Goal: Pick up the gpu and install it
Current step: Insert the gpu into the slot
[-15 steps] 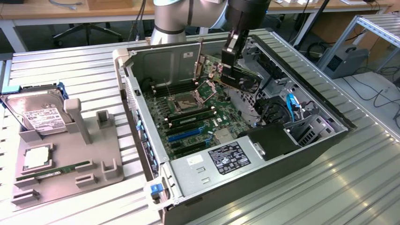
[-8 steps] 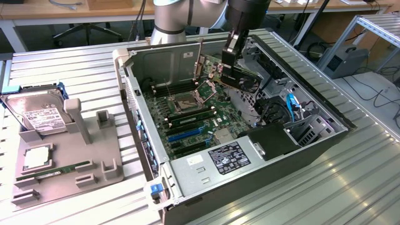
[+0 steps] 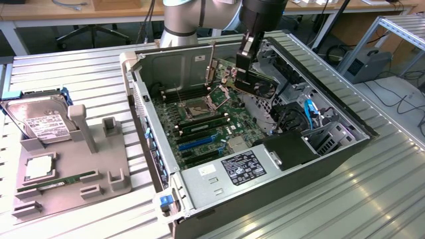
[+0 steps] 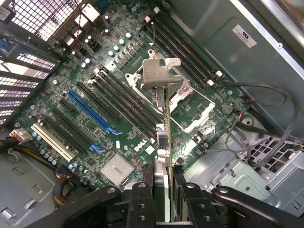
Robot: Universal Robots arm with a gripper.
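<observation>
My gripper (image 3: 246, 54) hangs over the open computer case (image 3: 153, 154) and is shut on the gpu (image 3: 251, 78). The card is held on edge above the motherboard (image 3: 212, 124), its black cooler and fan facing the exterior view's front. In the wrist view the gpu (image 4: 167, 137) appears edge-on between my two black fingers (image 4: 142, 194), with its silver end bracket (image 4: 159, 73) at the far end. It hovers over the CPU socket (image 4: 190, 102), apart from the board. The blue expansion slot (image 4: 92, 114) lies off to one side, with nothing in it.
A grey fixture (image 3: 73, 184) on the exterior view's left carries a hard drive (image 3: 40, 119), a CPU (image 3: 39, 167) and a RAM stick (image 3: 56, 183). The case walls, the drive cage (image 3: 332, 139), blue cables (image 3: 309, 112) and the power supply (image 3: 242, 167) surround the board.
</observation>
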